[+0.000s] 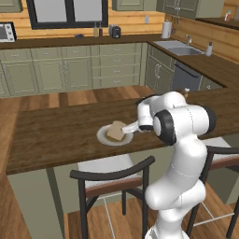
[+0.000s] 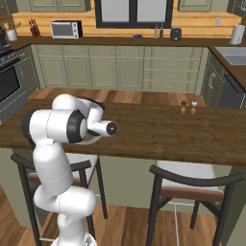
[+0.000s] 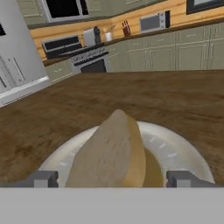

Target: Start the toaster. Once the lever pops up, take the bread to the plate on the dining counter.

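While the arm reaches out low over the dining tabletop, the scene reads so:

Bread [image 1: 116, 131]: a tan slice lying tilted on the plate, one edge raised; in the hand view it rises between the two finger tips.
Plate [image 1: 103, 139]: round and pale, on the dark wood dining tabletop [image 1: 56, 130], near the edge closest to the robot.
Gripper [image 3: 112, 178]: the jaws stand spread wide, one tip on each side of the bread, released; whether a tip touches the slice cannot be told.
Chairs: a black-framed chair [image 1: 112, 179] is tucked under the tabletop just below the plate, a second chair [image 2: 192, 185] further along.
Shakers [image 2: 188, 107]: two small ones stand on the tabletop, well apart from the plate.
Far counter: the toaster [image 1: 115, 31] stands by the window, a microwave [image 2: 66, 29] further along the wall, a sink [image 1: 179, 47] at the corner.
In the way: the robot's own white arm hides the plate and bread in the right base view.
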Available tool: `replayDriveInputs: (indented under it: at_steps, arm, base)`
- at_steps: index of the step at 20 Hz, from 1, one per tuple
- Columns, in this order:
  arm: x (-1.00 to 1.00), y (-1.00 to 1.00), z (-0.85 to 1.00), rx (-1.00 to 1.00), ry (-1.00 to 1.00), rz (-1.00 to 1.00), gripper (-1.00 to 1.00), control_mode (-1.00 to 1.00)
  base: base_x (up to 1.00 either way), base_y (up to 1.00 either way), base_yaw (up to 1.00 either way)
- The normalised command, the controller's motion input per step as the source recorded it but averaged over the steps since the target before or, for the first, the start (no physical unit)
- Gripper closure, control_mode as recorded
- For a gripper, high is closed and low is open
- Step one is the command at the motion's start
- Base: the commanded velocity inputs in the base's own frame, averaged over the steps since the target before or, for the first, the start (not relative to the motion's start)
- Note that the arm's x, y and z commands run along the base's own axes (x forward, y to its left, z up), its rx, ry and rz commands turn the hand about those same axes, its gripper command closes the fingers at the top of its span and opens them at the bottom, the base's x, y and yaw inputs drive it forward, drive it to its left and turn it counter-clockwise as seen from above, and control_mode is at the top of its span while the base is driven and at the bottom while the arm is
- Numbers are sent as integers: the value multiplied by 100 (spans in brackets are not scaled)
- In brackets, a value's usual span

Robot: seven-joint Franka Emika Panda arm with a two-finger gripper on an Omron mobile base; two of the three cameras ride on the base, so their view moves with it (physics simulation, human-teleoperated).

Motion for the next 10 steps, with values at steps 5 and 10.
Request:
replayDriveInputs:
  at_steps: [5, 10]
  arm:
    - [3, -60, 50, 0, 18, -9, -100, -100]
    - [-49, -40, 100, 2, 15, -1, -100, -100]
  base:
    - [0, 0, 0]
    - [0, 0, 0]
